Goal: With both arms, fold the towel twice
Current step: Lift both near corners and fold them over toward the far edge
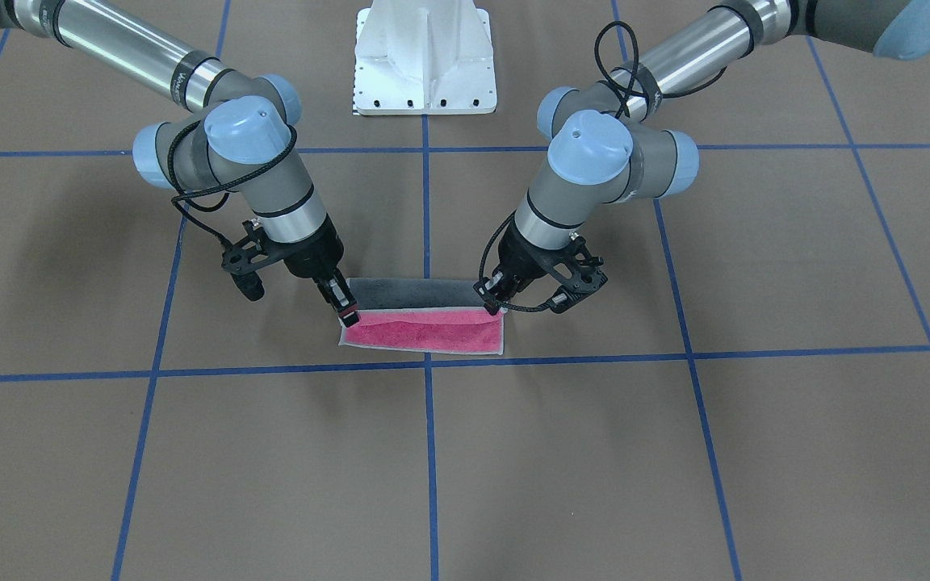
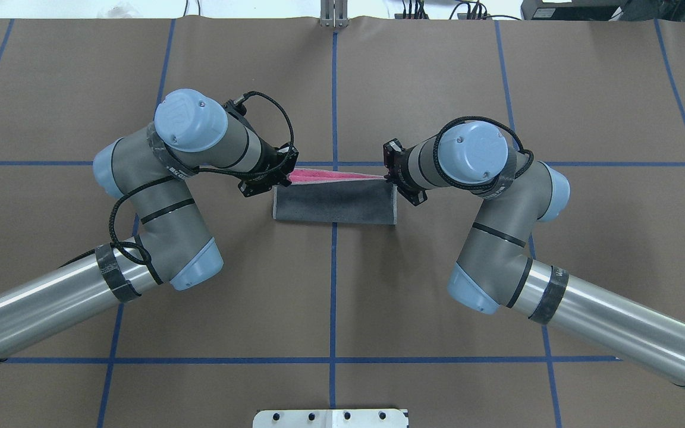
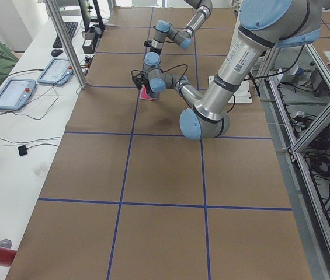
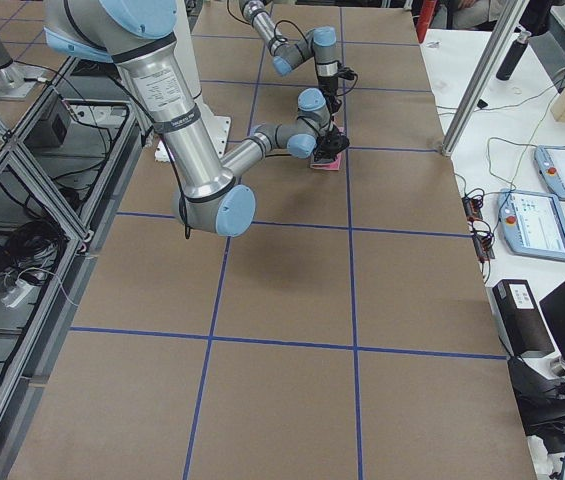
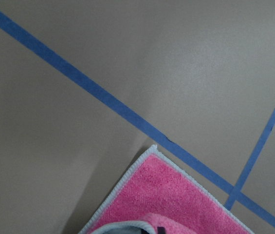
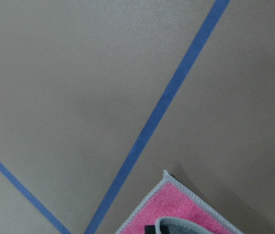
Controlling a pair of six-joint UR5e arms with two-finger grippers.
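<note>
The towel (image 1: 433, 331) lies near the middle of the bench (image 1: 675, 452), just on the robot's side of a blue tape line (image 1: 594, 356) and straddling the one that runs out from the white pedestal (image 1: 425, 64). I judge it to be partway through the first of its two folds. The half nearer the robot is turned over, so its dark grey face shows as a grey flap (image 2: 333, 205). The pink face lies open and flat toward the operators' side, light trim at its edge. The turned edge is not laid down: in the overhead view the flap slopes up from its crease to a thin pink sliver between the two wrists. That edge runs straight because it is held at both ends. The right tool (image 1: 344, 311) is clamped on one corner and the left tool (image 1: 493, 304) on the other, each with its fingers pinched together on the cloth. The left arm (image 2: 158, 220) and right arm (image 2: 497, 238) mirror each other, elbows out and wrists turned inward. That stance probably keeps the flap square to the crease as it goes over. Each wrist camera looks past a curl of gripped trim at a free corner (image 5: 161, 195) of pink lying on the bench — and the right wrist view shows the opposite free corner (image 6: 176, 209). These look like the marks the held corners must meet. If one arm travels further than the other, the edges would likely land skewed.
</note>
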